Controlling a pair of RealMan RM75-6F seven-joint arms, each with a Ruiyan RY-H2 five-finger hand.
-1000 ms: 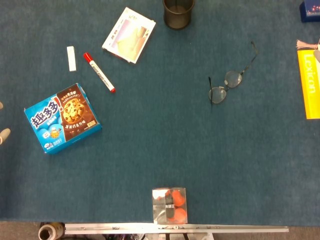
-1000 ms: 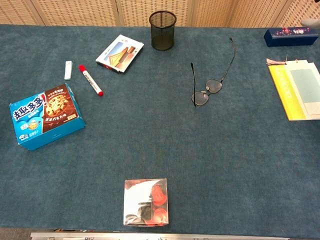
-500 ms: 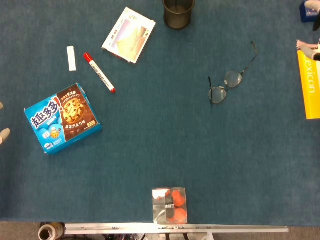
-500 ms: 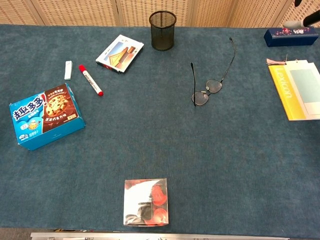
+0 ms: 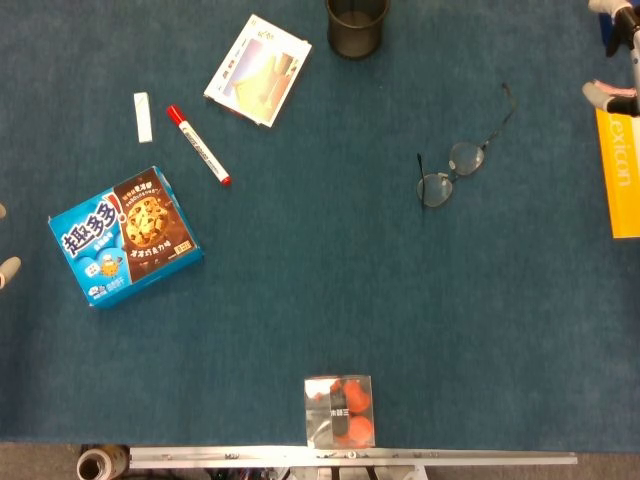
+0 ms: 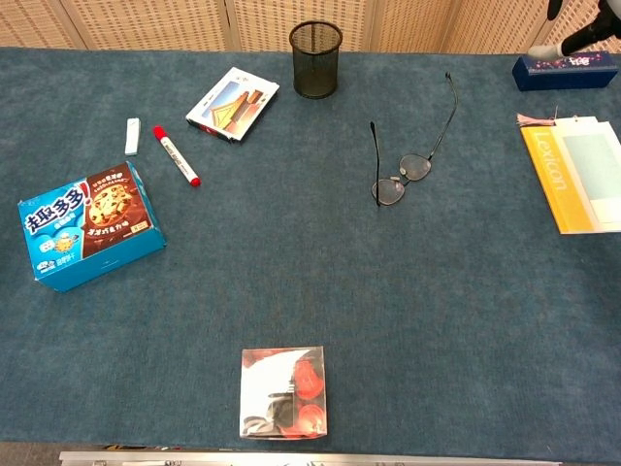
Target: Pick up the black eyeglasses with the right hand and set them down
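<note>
Well to the left of my right hand [image 5: 618, 60] and nearer to me, the eyeglasses [image 5: 455, 168] lie untouched on the tabletop [image 5: 320, 300], temples spread. I judge this the approach step: my hand barely shows at the far right edge, above a dark blue box [image 6: 566, 68], too cropped to tell whether it is spread or closed. Next comes reaching left and down, then pinching the frame.

Teal-blue table cloth [image 6: 437, 320] everywhere, and besides the black mesh cup [image 6: 315, 58]: a red-capped white marker [image 6: 176, 155], bright blue-and-brown cookie box [image 6: 87, 225], yellow book [image 6: 574, 177].
</note>
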